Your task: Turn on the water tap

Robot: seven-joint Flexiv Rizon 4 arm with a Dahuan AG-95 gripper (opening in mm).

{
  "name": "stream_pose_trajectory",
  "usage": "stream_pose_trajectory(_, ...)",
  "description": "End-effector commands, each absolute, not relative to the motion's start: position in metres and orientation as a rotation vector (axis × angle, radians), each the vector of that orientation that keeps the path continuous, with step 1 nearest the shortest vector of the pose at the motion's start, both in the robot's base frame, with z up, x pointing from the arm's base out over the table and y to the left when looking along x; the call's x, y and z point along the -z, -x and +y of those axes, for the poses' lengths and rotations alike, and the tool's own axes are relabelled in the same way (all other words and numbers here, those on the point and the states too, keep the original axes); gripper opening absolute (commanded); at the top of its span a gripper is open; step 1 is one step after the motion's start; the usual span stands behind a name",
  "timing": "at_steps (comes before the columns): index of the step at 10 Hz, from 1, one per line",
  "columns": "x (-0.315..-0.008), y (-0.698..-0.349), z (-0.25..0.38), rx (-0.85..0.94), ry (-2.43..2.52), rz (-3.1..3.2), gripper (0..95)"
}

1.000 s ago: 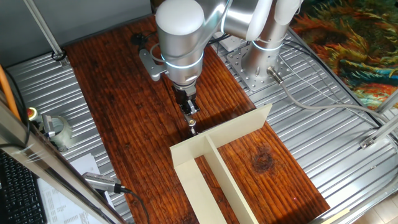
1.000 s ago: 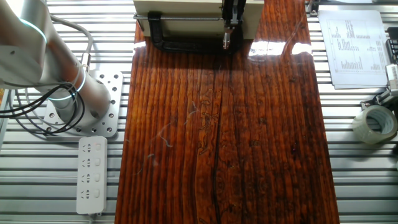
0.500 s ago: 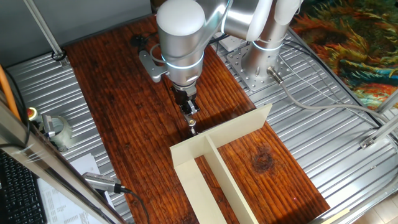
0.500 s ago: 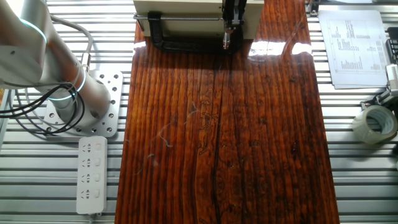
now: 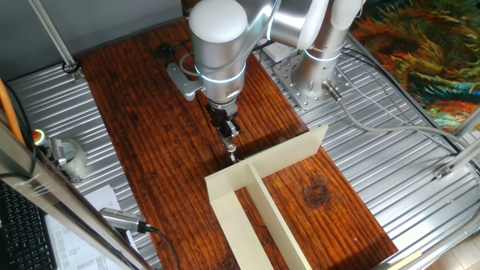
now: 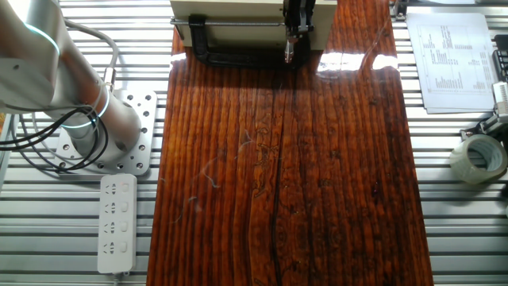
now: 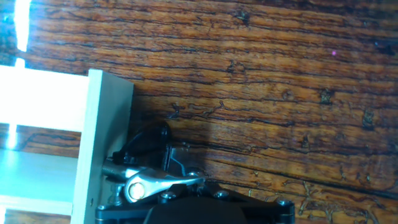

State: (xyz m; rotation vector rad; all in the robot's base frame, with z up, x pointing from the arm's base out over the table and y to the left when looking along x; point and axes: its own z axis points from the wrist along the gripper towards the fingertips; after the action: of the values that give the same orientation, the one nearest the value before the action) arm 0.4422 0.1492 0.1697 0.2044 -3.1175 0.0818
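Observation:
The water tap [image 5: 232,153] is a tiny silver stem with a thin lever, held in a black C-clamp [image 6: 230,56] at the corner of the cream divider. In the hand view its lever [image 7: 155,185] lies across the bottom, with its tip reaching my fingertips. My gripper [image 5: 229,136] hangs straight down just above and behind the tap, its fingers close together with nothing between them. It also shows in the other fixed view [image 6: 294,33], right over the tap [image 6: 289,52]. In the hand view the gripper [image 7: 198,190] touches or nearly touches the lever tip.
Cream divider walls [image 5: 259,191] stand on the wooden board right beside the tap, and one wall [image 7: 106,143] is close on the left in the hand view. A tape roll [image 6: 479,157], papers [image 6: 452,59] and a power strip [image 6: 117,222] lie off the board.

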Motion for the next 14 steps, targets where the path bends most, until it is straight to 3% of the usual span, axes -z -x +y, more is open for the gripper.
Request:
stream_pose_trajectory(1, -0.1694, -0.4424, 0.1488, -0.083, -0.216, -3.124, 0.0)
stream_pose_trajectory(14, -0.1688, -0.4428, 0.1485, -0.077, -0.35, -3.095, 0.0)
